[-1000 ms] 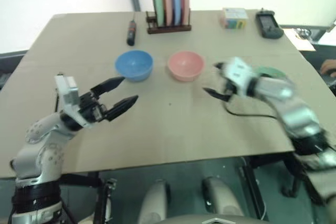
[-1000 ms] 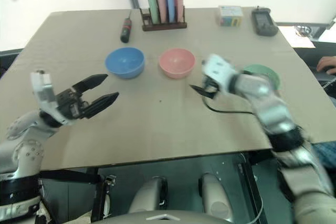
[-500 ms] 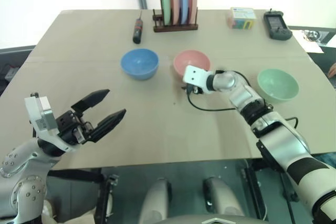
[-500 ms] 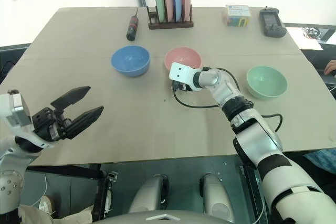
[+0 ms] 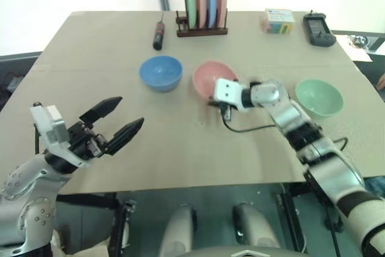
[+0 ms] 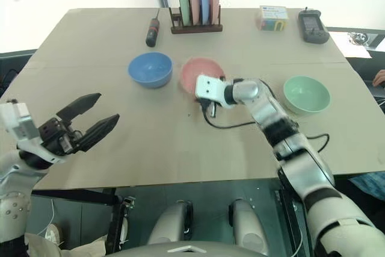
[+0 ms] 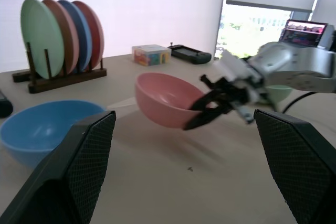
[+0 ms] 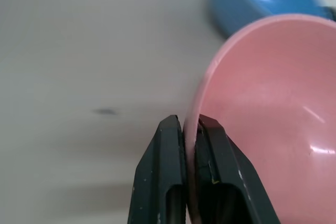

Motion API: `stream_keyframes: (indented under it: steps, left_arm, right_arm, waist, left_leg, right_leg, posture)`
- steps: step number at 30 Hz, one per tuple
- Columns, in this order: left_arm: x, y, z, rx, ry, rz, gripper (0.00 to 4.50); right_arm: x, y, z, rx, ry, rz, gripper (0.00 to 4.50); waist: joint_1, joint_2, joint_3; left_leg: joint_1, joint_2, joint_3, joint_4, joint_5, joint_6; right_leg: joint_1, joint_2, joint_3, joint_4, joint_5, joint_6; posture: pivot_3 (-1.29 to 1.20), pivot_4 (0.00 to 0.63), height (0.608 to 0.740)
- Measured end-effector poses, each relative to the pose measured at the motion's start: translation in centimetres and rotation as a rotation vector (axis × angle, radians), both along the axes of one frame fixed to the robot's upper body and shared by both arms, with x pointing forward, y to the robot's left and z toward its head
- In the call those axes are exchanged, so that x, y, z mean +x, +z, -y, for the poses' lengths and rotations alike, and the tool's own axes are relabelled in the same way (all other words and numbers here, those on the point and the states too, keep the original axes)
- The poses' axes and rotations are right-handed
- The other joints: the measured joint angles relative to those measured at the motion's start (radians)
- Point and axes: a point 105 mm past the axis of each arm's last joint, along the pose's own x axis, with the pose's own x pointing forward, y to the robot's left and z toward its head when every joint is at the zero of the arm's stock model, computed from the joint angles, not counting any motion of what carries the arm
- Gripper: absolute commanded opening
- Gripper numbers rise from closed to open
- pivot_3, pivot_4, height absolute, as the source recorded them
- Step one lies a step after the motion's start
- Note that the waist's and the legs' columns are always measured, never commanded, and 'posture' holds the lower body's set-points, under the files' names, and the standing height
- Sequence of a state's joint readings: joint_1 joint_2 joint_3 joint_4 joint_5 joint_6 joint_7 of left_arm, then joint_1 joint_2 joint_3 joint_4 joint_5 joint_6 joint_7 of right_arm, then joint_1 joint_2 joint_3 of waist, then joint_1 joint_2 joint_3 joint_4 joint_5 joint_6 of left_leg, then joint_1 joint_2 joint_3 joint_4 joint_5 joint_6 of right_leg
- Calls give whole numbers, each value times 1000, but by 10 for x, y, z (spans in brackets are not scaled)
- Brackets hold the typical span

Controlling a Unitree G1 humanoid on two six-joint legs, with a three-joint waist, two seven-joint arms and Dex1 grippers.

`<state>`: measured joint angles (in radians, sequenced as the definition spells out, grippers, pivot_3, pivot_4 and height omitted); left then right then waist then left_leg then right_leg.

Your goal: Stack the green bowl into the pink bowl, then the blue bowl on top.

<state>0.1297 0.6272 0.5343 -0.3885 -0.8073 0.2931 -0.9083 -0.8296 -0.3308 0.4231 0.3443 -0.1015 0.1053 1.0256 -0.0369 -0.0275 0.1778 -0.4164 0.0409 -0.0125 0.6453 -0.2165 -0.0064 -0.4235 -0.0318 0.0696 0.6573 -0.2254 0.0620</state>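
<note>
Right wrist view: our right tool (image 8: 190, 129) clamps pink bowl (image 8: 262, 114) rim, bowl tilted. Left tool (image 5: 114, 121) agape at counter's (image 5: 90, 46) 8 o'clock.

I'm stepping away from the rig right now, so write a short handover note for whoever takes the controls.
Right gripper: shut on the rim of the small salmon-pink bowl, which sits tilted.
Left gripper: open, empty, held above the table's near left part.
Small sky-blue bowl: on the table, left of the pink one.
Small mint-green bowl: on the table to the right, apart.
Done: nothing stacked yet.
Left: green into pink, then blue on top.
</note>
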Motion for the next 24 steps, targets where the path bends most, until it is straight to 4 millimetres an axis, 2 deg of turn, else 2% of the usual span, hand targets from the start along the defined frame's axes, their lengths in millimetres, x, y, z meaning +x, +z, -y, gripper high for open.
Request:
stream_keyframes:
  steps: [2, 4, 5, 7, 11, 13, 16, 17, 18, 19, 21, 22, 24]
  left_arm:
    - [4, -1, 2, 5, -1, -1, 4500]
    - [10, -3, 3, 5, 0, -4, 4500]
    - [12, -3, 4, 5, -1, -3, 4500]
    - [18, -5, 8, 18, -6, -4, 4500]
    - [31, -13, 8, 69, 28, -29, 4500]
    - [41, -14, 9, 127, 61, -34, 4500]
    - [58, -10, 10, 268, 157, -16, 4500]
    - [64, -10, 8, 335, 208, -13, 4500]
    - [77, -7, 5, 425, 298, -12, 4500]
    - [80, -6, 5, 437, 314, -12, 4500]
    - [95, 6, 10, 558, 367, -5, 4500]
    - [106, 14, 20, 720, 373, 12, 4500]
    - [111, 18, 25, 797, 381, 25, 4500]
  right_arm:
    - [-17, -8, 9, -27, -10, -52, 44]
    - [-24, -7, 11, -36, -21, -64, 751]
    - [-25, -5, 11, -37, -26, -63, 886]
    - [-25, -4, 10, -36, -50, -66, 1922]
    - [-23, -9, 13, -41, -92, -86, 3353]
    - [-22, -8, 15, -33, -114, -100, 4303]
    - [-28, 10, 18, 41, -119, -82, 4418]
    - [-30, 20, 19, 84, -126, -68, 4418]
    - [-36, 39, 24, 177, -139, -41, 4418]
    - [-38, 44, 25, 199, -141, -35, 4418]
    - [-52, 65, 33, 310, -145, -17, 4418]
    - [-62, 72, 40, 358, -160, -5, 4418]
    - [-66, 74, 43, 383, -173, -7, 4418]
  waist:
    - [-1, 0, 0]
    - [-6, 0, 0]
    - [-8, 0, 0]
    - [-9, 0, 0]
    - [-4, 0, 0]
    - [-2, 0, 0]
    - [1, 0, 0]
    - [1, 0, 0]
    - [2, 0, 0]
    - [4, 0, 0]
    - [8, -1, 1]
    - [9, -1, 0]
    - [0, 0, 0]
  left_leg:
    - [1, 0, 0, 1, 0, 0]
    - [1, 1, 1, 2, 0, 0]
    - [2, 1, 1, 3, 0, 0]
    - [3, 2, 1, 3, 0, 0]
    - [1, 1, 1, 4, 0, 0]
    - [1, 1, 1, 4, 0, 0]
    - [0, 1, 0, 3, 0, 0]
    - [0, 1, 0, 3, 0, 0]
    - [-1, 1, 0, 3, 0, 0]
    - [-1, 1, -1, 3, 0, 0]
    - [-2, 1, -2, 3, 0, 0]
    - [-1, 0, -3, 3, 0, 0]
    - [1, 0, 0, 3, 0, 0]
  right_leg:
    - [0, 0, 0, 0, 0, -1]
    - [0, 1, 0, 1, -2, -3]
    - [0, 2, 1, 2, -2, -3]
    - [0, 2, 1, 3, -2, -3]
    - [0, 2, 1, 3, -2, -4]
    - [0, 2, 1, 2, -2, -3]
    - [0, 2, 1, 1, 0, 0]
    - [0, 2, 1, 1, 0, 0]
    - [0, 2, 1, 1, 0, 0]
    - [0, 2, 1, 1, 0, 0]
    - [0, 2, -1, 0, 0, 1]
    - [1, 2, -2, 0, 0, 1]
    - [1, 2, 0, 1, 0, 1]
  posture:
    - [0, 150, 740]
    - [0, 150, 740]
    - [0, 150, 740]
    - [0, 150, 740]
    - [0, 150, 740]
    - [0, 150, 740]
    - [0, 150, 740]
    - [0, 150, 740]
    - [0, 150, 740]
    - [0, 150, 740]
    - [0, 150, 740]
    - [0, 150, 740]
    - [0, 150, 740]
